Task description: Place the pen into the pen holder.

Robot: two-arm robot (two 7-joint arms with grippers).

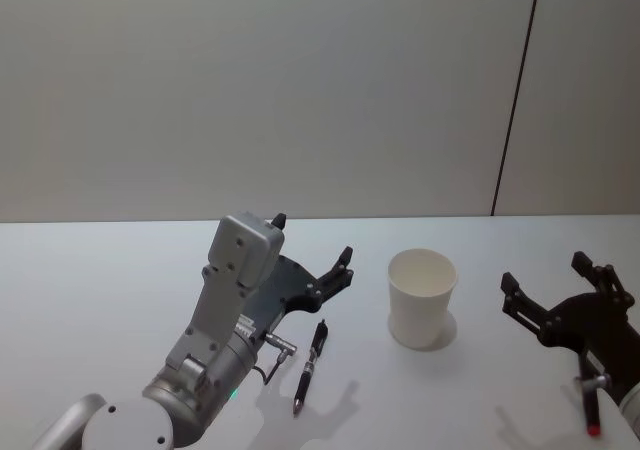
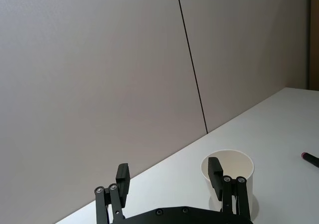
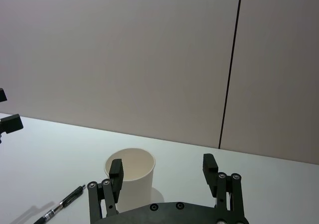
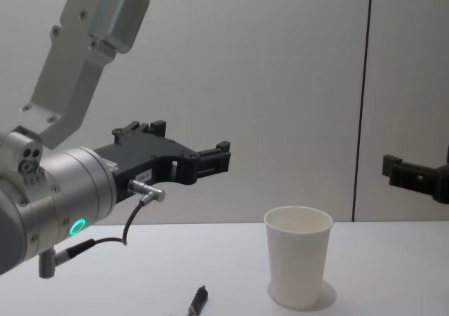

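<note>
Observing pen (image 1: 311, 365) lying flat toward counter's (image 1: 100, 290) near edge, beside upright cup (image 1: 422, 295). Finding left claw (image 1: 313, 240) hanging wide above pen, empty; right claw (image 1: 545, 272) likewise wide, empty.

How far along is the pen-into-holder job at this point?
Done: nothing yet. The pen lies on the table beside the pen holder, which looks empty. In hand: the left gripper hovers open above the pen, holding nothing; the right gripper is open, idle. Left: grasp, lift, drop into the pen holder.
</note>
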